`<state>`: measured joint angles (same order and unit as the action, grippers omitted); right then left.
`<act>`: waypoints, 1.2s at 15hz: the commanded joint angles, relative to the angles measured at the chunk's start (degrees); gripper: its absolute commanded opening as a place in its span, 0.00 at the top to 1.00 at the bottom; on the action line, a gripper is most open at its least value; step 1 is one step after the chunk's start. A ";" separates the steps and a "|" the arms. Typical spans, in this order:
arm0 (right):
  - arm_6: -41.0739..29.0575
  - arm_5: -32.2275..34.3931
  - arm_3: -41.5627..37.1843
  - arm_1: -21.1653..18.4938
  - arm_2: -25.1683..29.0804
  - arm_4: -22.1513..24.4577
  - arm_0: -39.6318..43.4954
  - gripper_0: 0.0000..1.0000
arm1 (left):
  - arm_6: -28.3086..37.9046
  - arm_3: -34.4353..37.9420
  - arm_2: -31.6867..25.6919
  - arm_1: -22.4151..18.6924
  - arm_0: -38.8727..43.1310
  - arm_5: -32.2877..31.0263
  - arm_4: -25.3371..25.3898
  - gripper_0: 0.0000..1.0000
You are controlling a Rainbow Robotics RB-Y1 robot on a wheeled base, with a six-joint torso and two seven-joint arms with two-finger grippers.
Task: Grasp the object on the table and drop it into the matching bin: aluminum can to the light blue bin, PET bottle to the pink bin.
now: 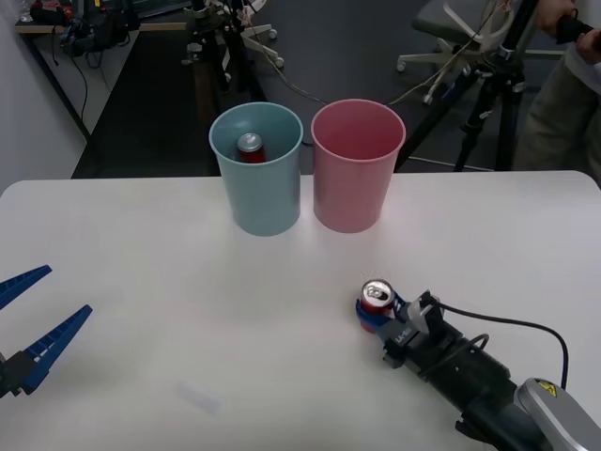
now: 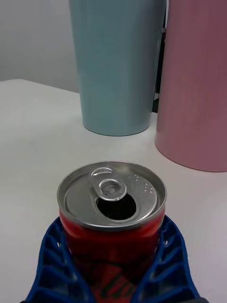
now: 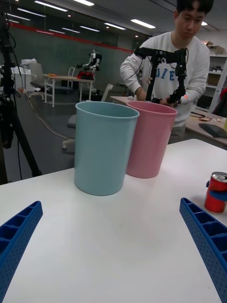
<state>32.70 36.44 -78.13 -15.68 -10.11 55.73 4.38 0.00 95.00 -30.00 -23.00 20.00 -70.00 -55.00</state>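
Between right gripper [image 1: 374,318] fingers, aluminum can [image 1: 377,299]

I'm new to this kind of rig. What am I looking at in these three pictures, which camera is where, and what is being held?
This is a two-armed robot at a white table. One camera looks down from above the arms; the other two sit on the wrists. The right hand has its blue fingers closed around a small red aluminum can standing upright on the table, its pull-tab opening already open. The left hand waits open at the table's left edge. Behind stand the light blue bin, with another red can already inside, and the pink bin beside it.
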 commanded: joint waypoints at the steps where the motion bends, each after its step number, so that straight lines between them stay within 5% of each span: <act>1: -0.09 0.04 0.00 -0.05 0.00 -0.36 0.02 1.00 | 0.00 0.00 0.00 0.00 0.00 0.00 0.00 0.00; 10: -10.20 -2.34 -11.69 -0.41 -0.70 2.71 1.60 1.00 | 0.00 0.00 0.00 0.00 0.00 0.00 0.00 0.00; 15: -19.96 -10.42 -26.20 -5.15 -4.13 5.62 3.71 1.00 | 0.00 0.00 0.00 0.00 0.00 0.00 0.00 0.00; 18: -29.01 -14.91 -33.93 -7.79 -5.97 11.15 3.80 1.00 | 0.00 0.00 0.00 0.00 0.00 0.00 0.00 0.00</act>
<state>6.69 23.33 -109.65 -22.52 -15.25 65.09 8.17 0.00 95.00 -30.00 -23.00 20.00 -70.00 -55.00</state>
